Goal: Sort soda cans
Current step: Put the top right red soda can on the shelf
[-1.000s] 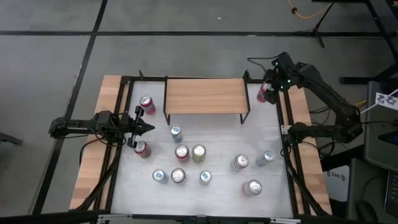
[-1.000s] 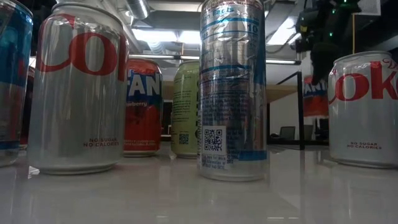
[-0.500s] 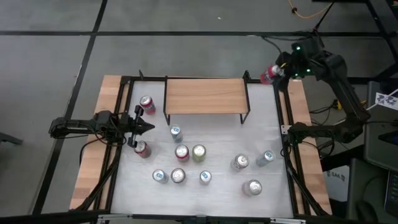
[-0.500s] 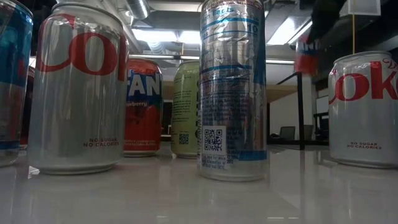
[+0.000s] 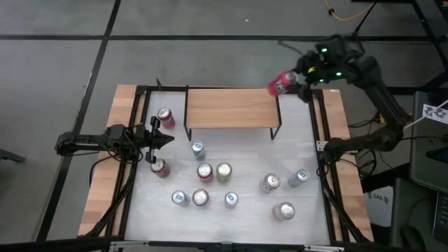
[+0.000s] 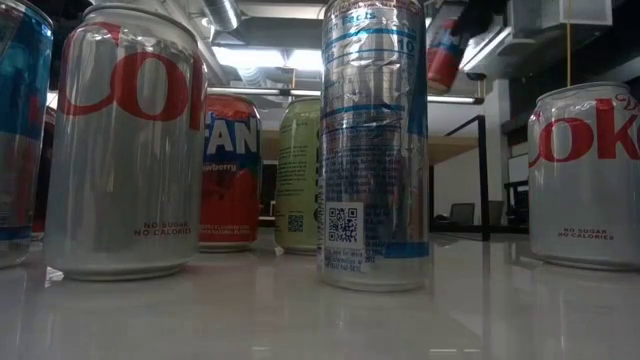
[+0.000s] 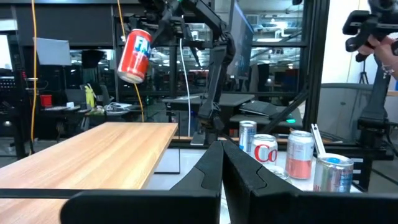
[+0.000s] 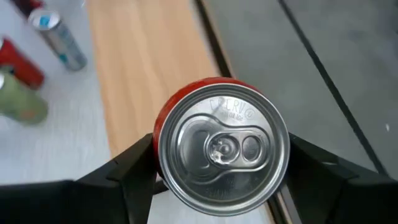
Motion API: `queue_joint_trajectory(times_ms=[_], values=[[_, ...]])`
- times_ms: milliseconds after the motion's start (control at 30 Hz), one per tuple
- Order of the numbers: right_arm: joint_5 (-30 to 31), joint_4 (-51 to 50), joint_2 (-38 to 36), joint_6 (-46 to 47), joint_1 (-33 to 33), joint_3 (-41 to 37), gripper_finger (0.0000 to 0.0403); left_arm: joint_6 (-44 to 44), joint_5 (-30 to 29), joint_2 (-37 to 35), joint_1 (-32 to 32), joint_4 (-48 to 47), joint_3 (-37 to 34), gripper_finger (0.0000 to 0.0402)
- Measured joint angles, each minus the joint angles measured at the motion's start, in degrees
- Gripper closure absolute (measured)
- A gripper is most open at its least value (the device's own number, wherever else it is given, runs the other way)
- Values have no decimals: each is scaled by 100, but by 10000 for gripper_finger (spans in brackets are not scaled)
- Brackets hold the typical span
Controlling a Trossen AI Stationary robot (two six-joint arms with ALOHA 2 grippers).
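Observation:
My right gripper is shut on a red soda can, held high over the right end of the wooden shelf. The can also shows in the low view and the left wrist view. My left gripper is shut and empty at the table's left, just beyond another red can. Several more cans stand upright on the white table top: a red one, a blue one, a red one, a green one and silver ones. My right gripper pinches the red can between its two fingers, one on each side of the wall near the top rim. The silver top faces the wrist. The fingers come slanting down from above and the table's right. The can hangs tilted, clear of everything.
The shelf has a dark metal frame with posts. Dark rails run along both table sides. Cans stand close in front of the low camera. A person's hand shows beyond the table in the left wrist view.
My right gripper has carried the red can up from beside the shelf's right end, toward the far edge, then toward the table's left. The can has gone from about upright to tilted and now hangs over the shelf's right end.

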Motion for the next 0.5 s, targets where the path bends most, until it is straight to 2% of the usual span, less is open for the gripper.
queue_joint_trajectory(times_ms=[100,200,500], values=[[58,137,310,-58,359,-1,127,-2,1,0,-1,2,0,401],[415,177,598,-220,529,0,127,-2,2,0,0,0,0,401],[699,149,1383,-265,584,-4,127,-2,3,0,-1,0,0,401]])
